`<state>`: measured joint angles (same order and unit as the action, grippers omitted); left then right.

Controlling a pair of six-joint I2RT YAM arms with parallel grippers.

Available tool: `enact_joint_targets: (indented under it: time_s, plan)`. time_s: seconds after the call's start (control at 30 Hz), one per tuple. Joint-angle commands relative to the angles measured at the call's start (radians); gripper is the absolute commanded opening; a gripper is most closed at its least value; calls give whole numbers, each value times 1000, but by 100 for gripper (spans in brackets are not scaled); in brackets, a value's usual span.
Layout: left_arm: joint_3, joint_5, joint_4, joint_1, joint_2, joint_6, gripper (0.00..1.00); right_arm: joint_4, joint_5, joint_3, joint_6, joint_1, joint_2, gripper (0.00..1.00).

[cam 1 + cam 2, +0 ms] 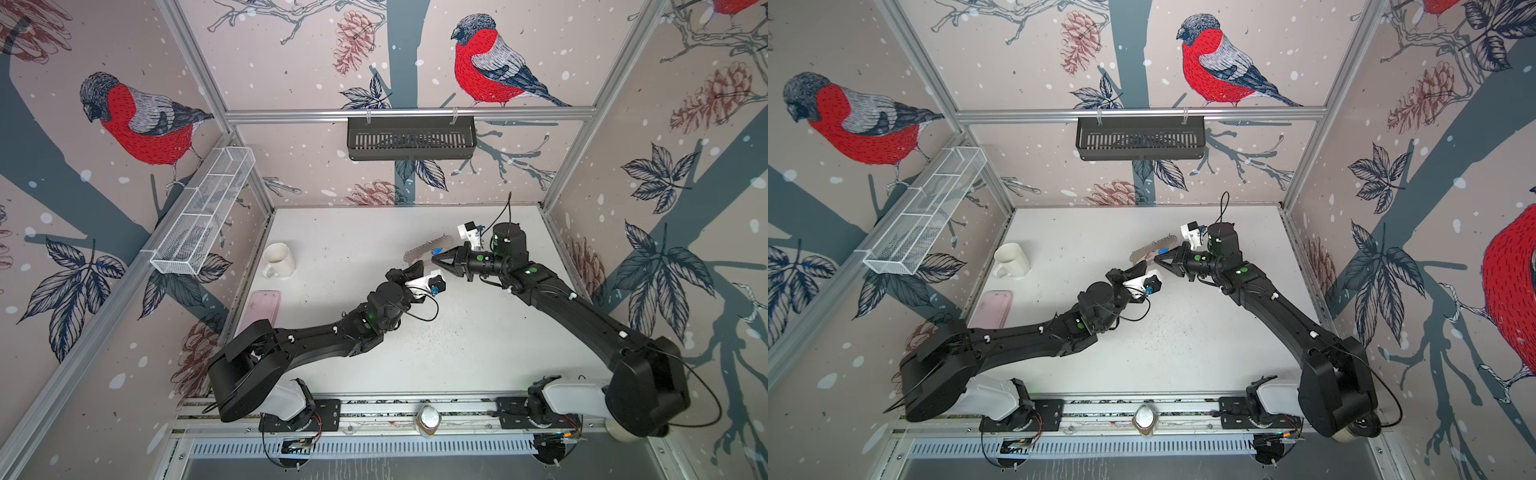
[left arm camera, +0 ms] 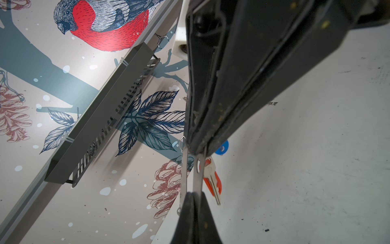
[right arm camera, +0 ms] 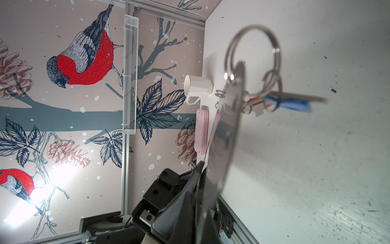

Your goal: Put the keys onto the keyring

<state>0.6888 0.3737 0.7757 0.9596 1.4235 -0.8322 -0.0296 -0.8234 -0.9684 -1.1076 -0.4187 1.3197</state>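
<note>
Right wrist view shows the keys (image 3: 291, 103) dangling from a split ring (image 3: 277, 52) that seems hooked onto the keyring (image 3: 230, 116). The left hand (image 1: 409, 272) and right hand (image 1: 438, 261) are both clamped shut on the keyring, which is aloft over the tabletop (image 1: 457, 353), right of the mug (image 1: 277, 259). Hanging looks nearly finished. Next, confirm the ring is seated before letting go.

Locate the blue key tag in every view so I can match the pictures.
Top view: blue tag, mid-table, against the keyring.
Top view: likewise mid-table, against the keyring.
Left wrist: near picture centre, partly hidden, beside the red-tagged key.
Right wrist: blurred, hanging from the split ring.
Shared landmark: the keyring, edge-on in both wrist views.
</note>
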Motion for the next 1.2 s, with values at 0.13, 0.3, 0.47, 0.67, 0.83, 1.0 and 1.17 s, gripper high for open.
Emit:
enact_joint_targets:
  time_s: [0.13, 0.3, 0.47, 0.67, 0.83, 1.0, 1.17]
  plan:
    - [16, -243, -60, -44, -74, 136, 0, -97, -5, -7, 11, 2, -6, 0]
    - [21, -288, -91, -63, -92, 138, 0, -102, -6, -9, 7, 3, -4, 0]
    - [27, -292, -93, -69, -92, 143, 0, -128, -26, -11, -2, 2, -1, 0]
    - [34, -249, -73, -76, -76, 166, 0, -125, -26, -21, 5, 2, -6, 27]
    - [63, -183, -73, -81, -48, 195, 0, -130, -26, -21, 7, 2, -20, 41]
    - [142, -89, -154, -100, 1, 261, 0, -95, -42, -26, 45, 3, -48, 48]
    - [292, 12, -376, -118, 77, 346, 0, 21, -42, -52, 156, 6, -106, 51]
